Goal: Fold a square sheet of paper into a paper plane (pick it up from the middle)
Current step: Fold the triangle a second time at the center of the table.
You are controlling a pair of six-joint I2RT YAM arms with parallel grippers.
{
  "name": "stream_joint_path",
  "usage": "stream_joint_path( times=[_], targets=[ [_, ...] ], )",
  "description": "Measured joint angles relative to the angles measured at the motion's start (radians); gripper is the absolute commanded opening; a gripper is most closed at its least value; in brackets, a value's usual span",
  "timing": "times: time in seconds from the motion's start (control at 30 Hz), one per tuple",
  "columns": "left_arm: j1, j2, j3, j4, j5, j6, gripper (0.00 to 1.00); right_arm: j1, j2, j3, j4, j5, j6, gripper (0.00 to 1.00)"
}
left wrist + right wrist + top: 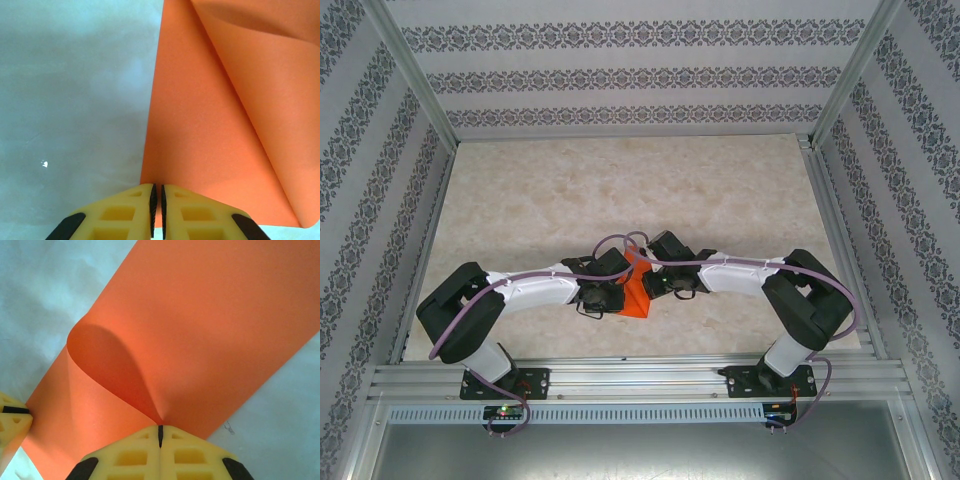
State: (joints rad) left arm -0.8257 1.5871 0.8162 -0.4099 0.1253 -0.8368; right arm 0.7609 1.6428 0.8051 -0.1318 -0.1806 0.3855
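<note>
Top external view: the square sheet of paper (638,296) sits on the tabletop (620,190), partly raised rather than flat; the left gripper (608,293) meets the sheet from its left side and the right gripper (665,280) from its right, so both arms are equally near it.

Left wrist view: the left gripper (156,194) has its jaws drawn to a thin slit, nipping the sheet's near edge beside its left corner; the sheet (210,130) runs straight away from the gripper, its left edge almost in line with the slit; its right part curls over in a soft roll with no pressed crease.

Right wrist view: the right gripper (160,432) has its jaws fully together, pinching the sheet (215,325) at the foot of a rounded loop; the sheet stretches away as a band slanting up to the right; a yellow finger (10,420) of the left gripper touches the sheet's left end.

The coming move likely turns on these two pinches lying on opposite sides of the sheet; laying a straight centre fold would need both arms to travel together, or the paper may skew.
</note>
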Motion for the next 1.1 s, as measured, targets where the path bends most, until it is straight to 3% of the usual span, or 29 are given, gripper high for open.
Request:
stream_joint_path(
  times=[1.1],
  targets=[
    [0.0, 0.0, 0.0, 0.0, 0.0, 0.0, 0.16, 0.0, -0.02, -0.003, -0.012, 0.028, 0.004, 0.05]
  ],
)
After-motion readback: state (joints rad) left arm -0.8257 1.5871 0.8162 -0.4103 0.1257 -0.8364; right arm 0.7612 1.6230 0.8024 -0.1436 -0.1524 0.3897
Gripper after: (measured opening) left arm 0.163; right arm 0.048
